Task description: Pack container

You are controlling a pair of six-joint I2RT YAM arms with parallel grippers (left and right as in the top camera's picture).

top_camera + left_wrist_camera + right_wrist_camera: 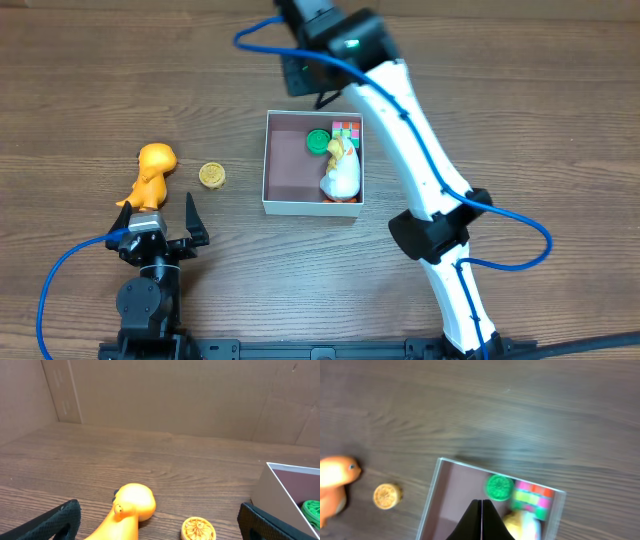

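Observation:
The container (pixel 288 170) is a shallow white-walled box with a pinkish-brown floor at mid-table. A green disc (pixel 319 141), a multicoloured cube (pixel 347 130) and a white-and-yellow toy (pixel 340 175) lie in its right half. An orange dinosaur toy (pixel 153 172) and a yellow disc (pixel 211 176) rest on the table to its left. My left gripper (pixel 160 216) is open just short of the orange toy (pixel 127 509) and the yellow disc (pixel 198 529). Above the container's far side, my right gripper (pixel 481 503) is shut and holds nothing, over the box floor (pixel 460 487) beside the green disc (pixel 499 487).
Cardboard walls (pixel 175 395) stand behind the wooden table. The container's near wall (pixel 272 495) is at the right of the left wrist view. The right arm (pixel 420 170) stretches along the container's right side, with blue cables trailing from both arms.

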